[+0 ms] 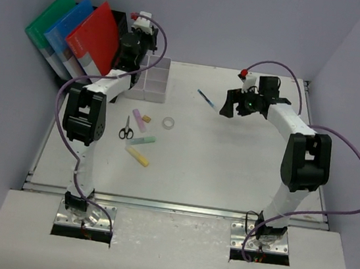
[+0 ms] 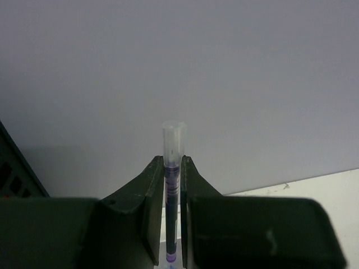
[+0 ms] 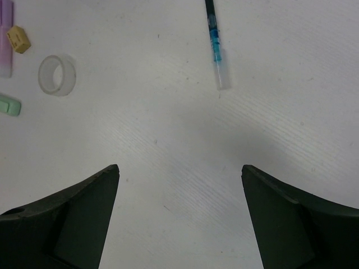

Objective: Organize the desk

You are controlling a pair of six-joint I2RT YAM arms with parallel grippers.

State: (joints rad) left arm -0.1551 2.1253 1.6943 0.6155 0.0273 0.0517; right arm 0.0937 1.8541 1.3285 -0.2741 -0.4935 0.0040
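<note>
Your left gripper (image 2: 173, 163) is pressed onto a purple pen (image 2: 173, 140), which runs lengthwise between its fingers with the clear cap poking past the tips. It sits at the far left corner, by the compartment tray (image 1: 155, 81) and the coloured folders (image 1: 80, 32). Your right gripper (image 3: 179, 171) hangs with its fingers spread wide over the desk (image 1: 229, 161), the white top lying under both arms; a blue pen (image 3: 215, 45) and a tape ring (image 3: 56, 74) lie beyond its tips

No writing, brand, number or sign can be read. Dark marks on the small yellow block (image 3: 18, 38), upper left of the right wrist view, are too blurred to make out.
</note>
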